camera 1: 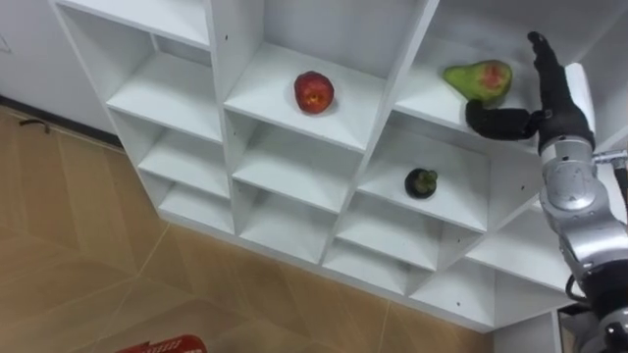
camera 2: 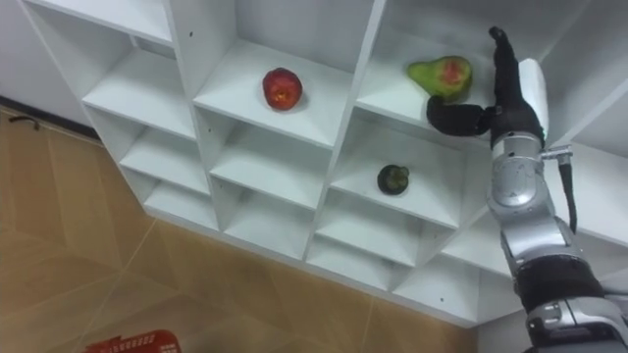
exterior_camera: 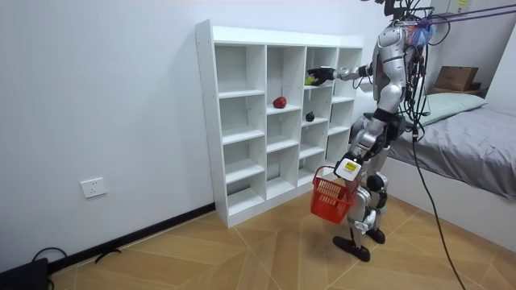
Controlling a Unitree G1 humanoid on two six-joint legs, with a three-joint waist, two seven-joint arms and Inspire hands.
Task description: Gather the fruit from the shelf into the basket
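Observation:
A green pear with a red blush (camera 1: pixel 479 78) lies in an upper cubby of the white closet shelf (camera 1: pixel 285 108). My right hand (camera 1: pixel 556 106) is open just right of the pear, its fingers straight up and its thumb (camera 1: pixel 494 121) reaching under the fruit. A red apple (camera 1: pixel 313 91) sits one cubby to the left. One cubby below the pear rests a small dark green fruit (camera 1: pixel 421 182). In the room view I stand facing the shelf, and my left hand (exterior_camera: pixel 350 167) hangs low, shut on the handle of a red basket (exterior_camera: pixel 332 198).
The shelf's other cubbies hold nothing. The red basket's rim (camera 1: pixel 162 345) shows over the wooden floor at the bottom edge. A bed (exterior_camera: pixel 476 137) with a cardboard box (exterior_camera: pixel 455 78) stands behind me, on the room view's right.

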